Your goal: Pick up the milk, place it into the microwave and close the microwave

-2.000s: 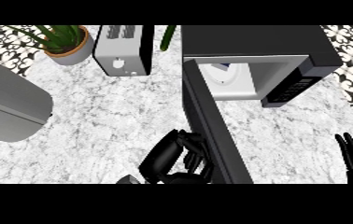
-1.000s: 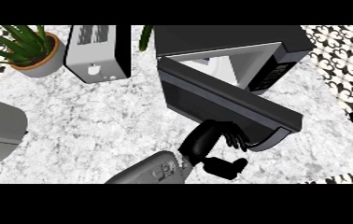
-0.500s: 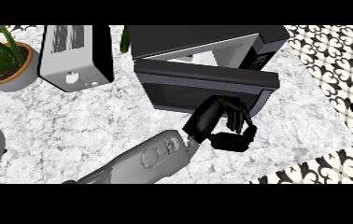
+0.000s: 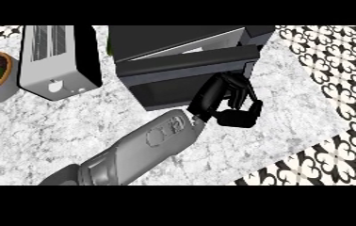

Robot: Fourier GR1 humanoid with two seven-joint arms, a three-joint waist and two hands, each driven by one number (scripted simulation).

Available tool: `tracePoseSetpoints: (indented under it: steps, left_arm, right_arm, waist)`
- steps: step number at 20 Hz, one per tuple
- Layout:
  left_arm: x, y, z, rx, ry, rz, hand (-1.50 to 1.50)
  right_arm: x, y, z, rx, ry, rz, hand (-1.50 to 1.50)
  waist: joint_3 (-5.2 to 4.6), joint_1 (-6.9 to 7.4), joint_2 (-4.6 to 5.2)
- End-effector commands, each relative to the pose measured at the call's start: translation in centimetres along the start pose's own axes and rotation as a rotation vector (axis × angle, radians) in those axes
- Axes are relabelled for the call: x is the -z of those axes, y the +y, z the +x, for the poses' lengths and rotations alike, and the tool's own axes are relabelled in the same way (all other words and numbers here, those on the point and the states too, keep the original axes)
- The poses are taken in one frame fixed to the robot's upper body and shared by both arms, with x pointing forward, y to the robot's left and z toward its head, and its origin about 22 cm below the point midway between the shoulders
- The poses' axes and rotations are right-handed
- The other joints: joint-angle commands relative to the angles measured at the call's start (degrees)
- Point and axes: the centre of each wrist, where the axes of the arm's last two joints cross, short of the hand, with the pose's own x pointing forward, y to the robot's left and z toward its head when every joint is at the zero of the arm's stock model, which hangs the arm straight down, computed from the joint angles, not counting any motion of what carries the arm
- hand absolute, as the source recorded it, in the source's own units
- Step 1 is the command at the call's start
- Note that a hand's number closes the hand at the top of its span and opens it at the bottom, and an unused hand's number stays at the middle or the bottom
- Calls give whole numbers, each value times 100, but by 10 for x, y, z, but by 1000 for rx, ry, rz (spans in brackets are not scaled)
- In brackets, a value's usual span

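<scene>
Our left hand [image 4: 226,102] sits at frame centre, fingers curled and holding nothing, knuckles against the microwave door [image 4: 184,81]. Forearm runs down to lower left. We judge the door nearly shut: a thin gap shows along its top edge against the microwave [image 4: 173,39]. Milk not visible, presumably inside. Right hand out of view. Toaster [image 4: 59,60] upper left.

A grey forearm [image 4: 132,152] with embossed markings ends in a black hand [image 4: 226,100].
</scene>
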Motion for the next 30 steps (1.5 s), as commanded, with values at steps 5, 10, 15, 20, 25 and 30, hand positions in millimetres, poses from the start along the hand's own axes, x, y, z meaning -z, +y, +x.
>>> tracePoseSetpoints:
  steps: [5,10,15,20,25,30]
  left_arm:
    - [30,14,20,15,-36,58,150]
    - [40,22,23,30,-41,94,150]
    - [45,27,25,24,-33,127,150]
    - [46,25,27,16,-44,143,150]
    - [44,25,25,16,-45,168,150]
    - [46,23,30,5,-55,173,150]
  right_arm:
    - [17,-5,12,13,-22,61,-150]
    - [22,-10,18,5,-11,80,-150]
    - [28,-19,27,-8,-16,89,-150]
    - [38,-24,35,-30,-29,100,-150]
    - [45,-30,44,-59,-14,119,-150]
    - [49,-35,47,-52,-11,120,-150]
  waist:
    - [15,-297,82]
    - [20,-476,150]
    - [29,-561,173]
    - [28,-641,184]
    - [31,-706,197]
    - [43,-695,223]
